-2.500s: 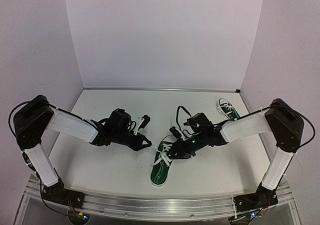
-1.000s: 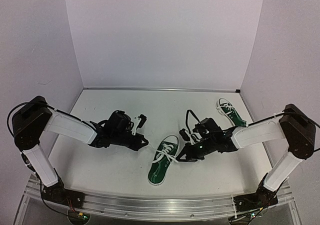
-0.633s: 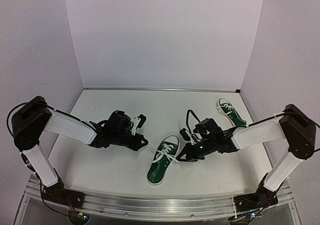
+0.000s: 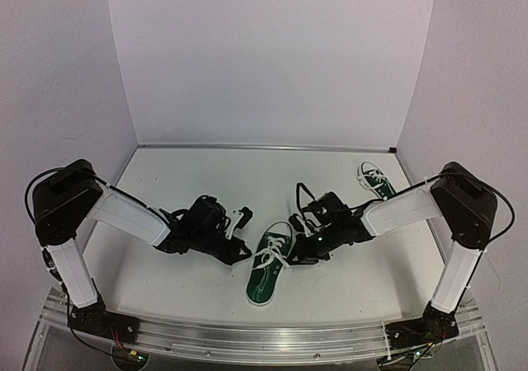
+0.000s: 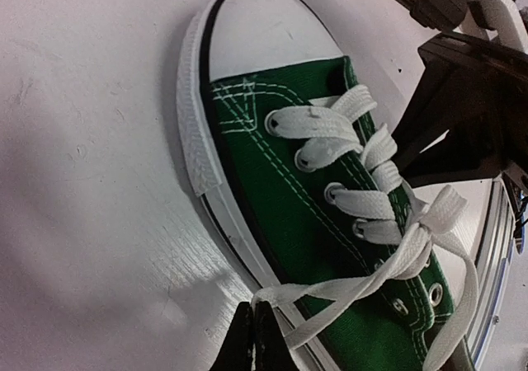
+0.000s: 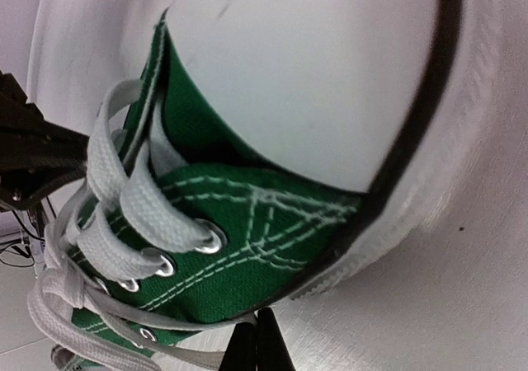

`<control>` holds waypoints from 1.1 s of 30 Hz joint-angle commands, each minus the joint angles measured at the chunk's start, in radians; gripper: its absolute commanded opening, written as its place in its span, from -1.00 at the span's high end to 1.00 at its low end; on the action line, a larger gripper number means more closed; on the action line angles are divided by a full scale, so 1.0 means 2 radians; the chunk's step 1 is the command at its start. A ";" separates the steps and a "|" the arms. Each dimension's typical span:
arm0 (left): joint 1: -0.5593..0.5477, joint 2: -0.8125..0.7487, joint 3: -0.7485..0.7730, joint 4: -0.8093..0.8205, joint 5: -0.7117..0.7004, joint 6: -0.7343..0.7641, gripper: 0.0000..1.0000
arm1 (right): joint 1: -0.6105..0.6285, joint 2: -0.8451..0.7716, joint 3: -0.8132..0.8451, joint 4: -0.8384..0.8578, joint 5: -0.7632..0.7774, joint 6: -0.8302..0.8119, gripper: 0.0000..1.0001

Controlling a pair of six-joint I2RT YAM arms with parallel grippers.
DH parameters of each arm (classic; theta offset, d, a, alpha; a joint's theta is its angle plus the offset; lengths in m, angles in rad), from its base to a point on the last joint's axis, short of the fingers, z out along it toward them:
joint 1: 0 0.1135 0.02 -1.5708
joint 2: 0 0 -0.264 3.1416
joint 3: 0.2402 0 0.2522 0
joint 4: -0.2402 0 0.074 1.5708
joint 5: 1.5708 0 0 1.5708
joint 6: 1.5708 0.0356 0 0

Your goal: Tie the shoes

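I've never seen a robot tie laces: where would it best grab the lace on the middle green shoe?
The loose strand of the lace beyond the knot, approached low from the side of the shoe. It hangs flat and free, while the crossed rows lie tight against the shoe. The shut left gripper seems to pinch it there.

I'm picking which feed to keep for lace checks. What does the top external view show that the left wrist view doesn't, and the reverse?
Only top external: the second shoe, lying at the far right of the table.
Only left wrist: the metal eyelets, the crossed lace, and a strand of it pinched in the shut left fingers.
Both: the near shoe, with the right arm's fingers close beside it.
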State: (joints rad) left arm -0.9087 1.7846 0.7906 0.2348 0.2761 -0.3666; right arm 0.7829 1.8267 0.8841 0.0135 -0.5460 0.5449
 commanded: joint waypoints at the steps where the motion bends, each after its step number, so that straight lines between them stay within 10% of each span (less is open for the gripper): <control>1: 0.003 -0.005 0.009 0.008 -0.010 -0.008 1.00 | -0.024 0.015 0.029 -0.006 0.019 -0.016 1.00; 7: 0.022 -0.034 0.004 -0.015 -0.044 -0.016 0.96 | -0.027 -0.002 0.021 -0.007 -0.029 -0.018 1.00; 16: 0.025 -0.124 0.001 -0.091 -0.068 0.024 0.17 | -0.027 -0.117 0.004 -0.060 0.004 0.000 0.14; 33: -0.031 -0.071 -0.001 -0.104 -0.041 0.053 0.13 | -0.027 -0.156 -0.020 -0.094 -0.002 -0.011 -0.01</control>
State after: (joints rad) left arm -0.9695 1.5994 0.7689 -0.0180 0.1864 -0.2762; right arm 0.7292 1.5166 0.8491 -0.1745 -0.5279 0.5385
